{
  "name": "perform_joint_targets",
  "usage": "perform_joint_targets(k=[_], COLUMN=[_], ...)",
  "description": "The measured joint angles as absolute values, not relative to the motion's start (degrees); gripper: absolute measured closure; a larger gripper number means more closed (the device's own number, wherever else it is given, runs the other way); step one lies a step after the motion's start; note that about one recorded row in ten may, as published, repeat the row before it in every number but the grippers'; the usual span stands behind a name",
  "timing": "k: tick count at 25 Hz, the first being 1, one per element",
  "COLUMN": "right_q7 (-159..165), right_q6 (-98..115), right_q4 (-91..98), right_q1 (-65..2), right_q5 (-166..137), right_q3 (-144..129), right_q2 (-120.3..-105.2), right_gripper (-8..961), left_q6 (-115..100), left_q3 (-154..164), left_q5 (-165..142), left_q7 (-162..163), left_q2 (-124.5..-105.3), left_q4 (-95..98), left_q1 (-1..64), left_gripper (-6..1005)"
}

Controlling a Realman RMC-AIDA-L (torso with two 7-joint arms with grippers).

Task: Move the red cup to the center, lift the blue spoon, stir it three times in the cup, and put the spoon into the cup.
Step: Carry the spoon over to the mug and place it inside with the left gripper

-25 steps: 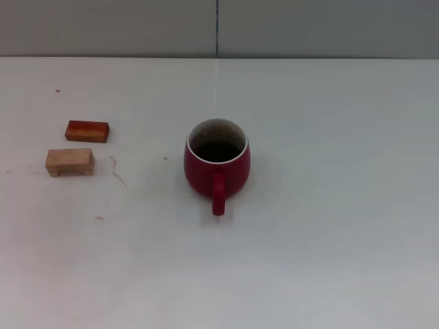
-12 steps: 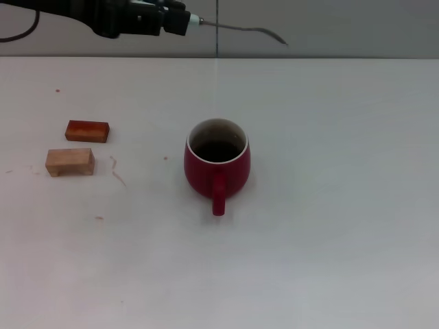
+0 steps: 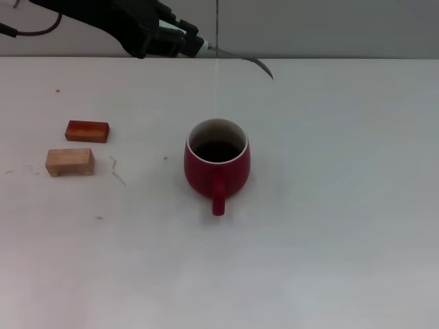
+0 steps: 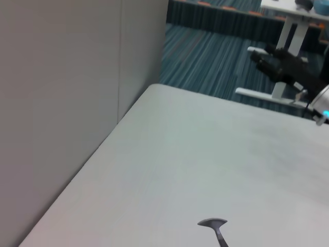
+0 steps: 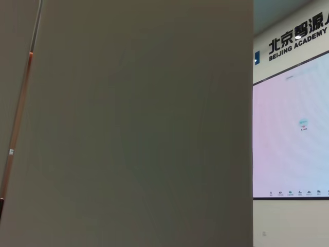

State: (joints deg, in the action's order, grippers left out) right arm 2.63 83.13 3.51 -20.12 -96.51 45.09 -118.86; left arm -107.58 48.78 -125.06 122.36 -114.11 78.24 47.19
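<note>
Black left tool (image 3: 195, 42) gripping blue spoon (image 3: 240, 57)

the red cup (image 3: 217, 163) stands upright mid-surface, handle toward the robot, while the blue spoon (image 3: 243, 59) is held in the air beyond it, its grey bowl drooping downward.

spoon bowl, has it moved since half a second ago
Yes. In the head view the blue spoon, held by the left gripper, has dropped and drawn nearer the red cup, which sits where it was; its bowl tilts down more.
</note>
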Motion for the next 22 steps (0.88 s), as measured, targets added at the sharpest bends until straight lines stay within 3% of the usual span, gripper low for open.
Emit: perform_joint_targets(k=[22], right_q7=[2.6], right_q6=[82.8], right_q4=[3.5], right_q1=[-20.2], right_q5=[-96.1], right_q3=[45.2], right_q2=[-118.86], right_gripper=[314], left_q6=[-106.1], left_q3=[60.5], left_q5=[-139.8], left_q7=[115.4], left_q2=[-117.82], left_q4=[85.0], left_q1=[47.1], left_gripper=[833])
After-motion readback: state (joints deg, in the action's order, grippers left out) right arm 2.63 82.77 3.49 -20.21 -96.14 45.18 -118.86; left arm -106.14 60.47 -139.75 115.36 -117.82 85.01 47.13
